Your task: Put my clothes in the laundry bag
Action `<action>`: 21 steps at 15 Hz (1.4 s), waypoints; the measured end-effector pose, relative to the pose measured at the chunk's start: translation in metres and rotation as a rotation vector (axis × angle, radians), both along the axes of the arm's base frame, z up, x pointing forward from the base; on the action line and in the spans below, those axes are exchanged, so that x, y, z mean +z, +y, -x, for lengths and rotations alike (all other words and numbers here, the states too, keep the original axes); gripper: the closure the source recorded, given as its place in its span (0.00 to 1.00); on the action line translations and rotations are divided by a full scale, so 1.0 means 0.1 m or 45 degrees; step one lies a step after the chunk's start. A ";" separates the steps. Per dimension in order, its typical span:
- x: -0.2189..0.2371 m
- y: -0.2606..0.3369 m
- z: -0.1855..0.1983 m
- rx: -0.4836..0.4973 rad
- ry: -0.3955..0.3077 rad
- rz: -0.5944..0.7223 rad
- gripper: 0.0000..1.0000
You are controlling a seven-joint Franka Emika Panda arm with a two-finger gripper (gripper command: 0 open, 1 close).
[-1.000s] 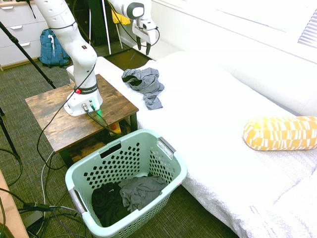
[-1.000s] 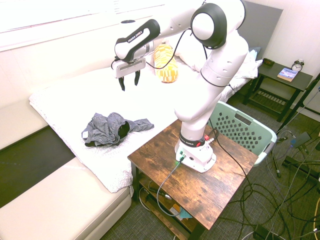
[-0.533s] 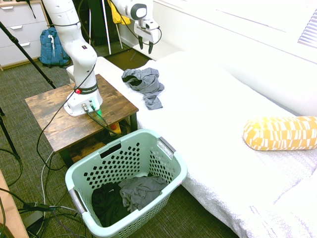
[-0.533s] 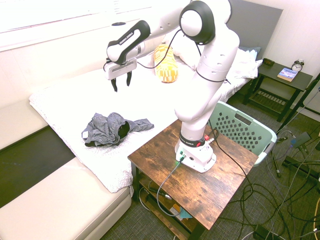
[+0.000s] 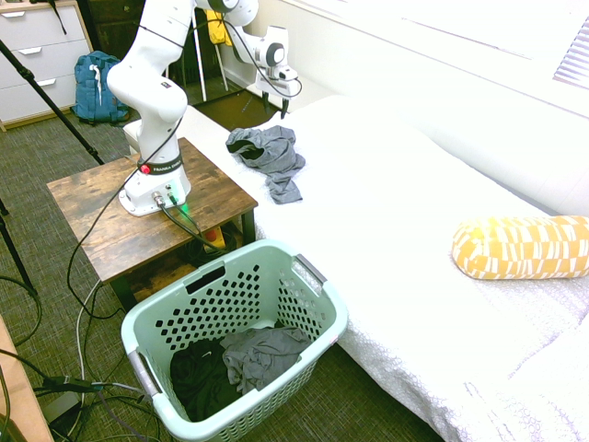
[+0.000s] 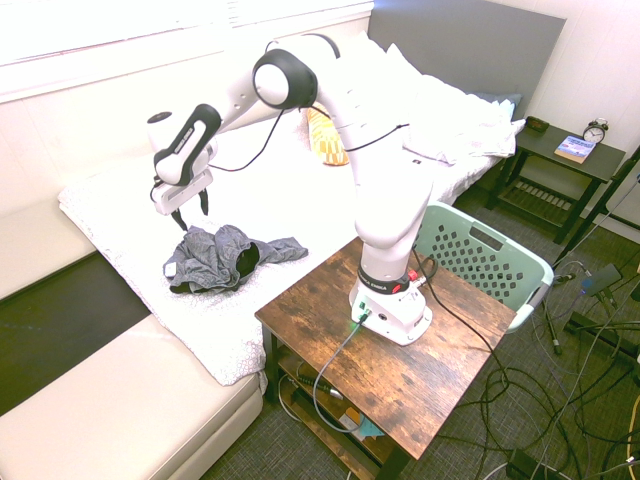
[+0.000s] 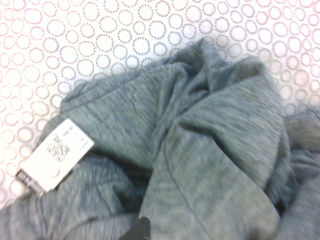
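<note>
Clothes lie crumpled in a heap on the bed, near the bed's end corner closest to the wooden table. The fabric is soft heather grey, folded over itself in loose ridges, with one strip trailing out toward the bed's long edge. In the wrist view the garment fills most of the frame over the bed cover's ring pattern, and a small white tag with print sits on one fold.

The arm reaches out from the table over the bed's end, bent at the elbow, wrist turned so the gripper points straight down. Its fingers stand apart and empty, just above the heap's far side, not touching it.

The basket stands on the floor against the bed's long edge, beside the table, with dark and grey clothing already at its bottom.
</note>
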State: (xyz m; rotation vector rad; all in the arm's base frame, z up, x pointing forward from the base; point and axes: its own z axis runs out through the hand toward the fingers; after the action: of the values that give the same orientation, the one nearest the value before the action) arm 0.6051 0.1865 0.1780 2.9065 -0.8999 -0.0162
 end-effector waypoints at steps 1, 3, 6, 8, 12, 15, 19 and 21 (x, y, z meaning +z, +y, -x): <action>-0.25 0.10 -0.08 0.011 0.003 0.041 0.00; -0.74 0.25 -0.14 0.028 0.011 0.115 0.00; -1.13 0.35 -0.16 0.037 0.006 0.228 0.00; -1.26 0.36 -0.08 0.022 0.044 0.324 0.00; -1.46 0.35 0.18 -0.046 0.139 0.430 1.00; -1.59 0.26 0.35 -0.090 0.152 0.446 1.00; -1.60 0.14 0.56 -0.122 0.147 0.459 1.00; -1.52 0.06 0.66 -0.131 0.149 0.472 1.00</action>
State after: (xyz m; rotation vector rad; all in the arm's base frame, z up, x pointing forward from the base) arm 0.5394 0.1930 0.0265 2.4904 -0.9203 -0.0239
